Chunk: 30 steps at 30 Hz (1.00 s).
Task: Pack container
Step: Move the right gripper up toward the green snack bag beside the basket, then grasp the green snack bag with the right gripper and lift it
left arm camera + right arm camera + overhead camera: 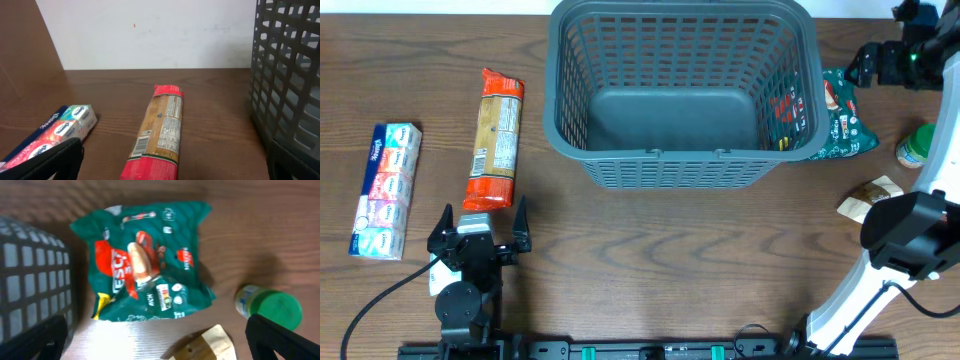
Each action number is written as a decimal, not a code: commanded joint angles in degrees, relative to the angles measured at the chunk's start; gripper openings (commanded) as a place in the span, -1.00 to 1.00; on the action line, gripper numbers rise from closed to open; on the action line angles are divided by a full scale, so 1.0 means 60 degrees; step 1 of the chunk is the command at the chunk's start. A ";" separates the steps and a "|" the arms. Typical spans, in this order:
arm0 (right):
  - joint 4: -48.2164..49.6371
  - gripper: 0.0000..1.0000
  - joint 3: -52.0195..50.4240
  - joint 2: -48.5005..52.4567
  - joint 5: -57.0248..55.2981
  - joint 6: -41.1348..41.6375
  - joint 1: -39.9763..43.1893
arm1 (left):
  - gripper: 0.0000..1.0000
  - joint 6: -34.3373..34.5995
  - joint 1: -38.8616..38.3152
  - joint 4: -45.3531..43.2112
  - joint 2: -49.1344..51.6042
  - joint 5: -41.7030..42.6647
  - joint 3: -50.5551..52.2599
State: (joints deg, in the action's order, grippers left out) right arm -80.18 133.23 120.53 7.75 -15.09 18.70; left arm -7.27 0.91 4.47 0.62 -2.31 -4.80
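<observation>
The container is a dark grey lattice basket at the back middle of the table, with nothing on its solid bottom. A long red and tan packet lies left of it, its near end below and ahead of the wide-apart fingers of my open left gripper, which holds nothing. The left wrist view shows that packet ahead and the container wall on the right. My right gripper hovers open over a green snack bag beside the container's right wall. That bag lies flat on the table, untouched.
A blue and pink tissue pack lies at the far left. A green-lidded jar and a tan paper packet sit at the right, near the right arm. The jar and the packet also show from the wrist.
</observation>
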 commanded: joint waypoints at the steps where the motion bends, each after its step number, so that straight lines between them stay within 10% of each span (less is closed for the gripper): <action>1: -0.0109 0.98 0.0095 0.0240 0.0251 -0.0393 -0.0204 | 0.97 0.0124 -0.0040 -0.0044 -0.0066 -0.0007 0.0106; 30: -0.0091 0.99 0.0076 0.4269 0.0758 -0.1286 -0.0204 | 0.97 0.0124 -0.0040 -0.0044 -0.0066 -0.0004 0.0106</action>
State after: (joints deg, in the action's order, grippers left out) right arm -80.64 133.23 143.20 10.94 -21.80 17.78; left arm -7.27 0.91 4.47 0.62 -2.28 -4.80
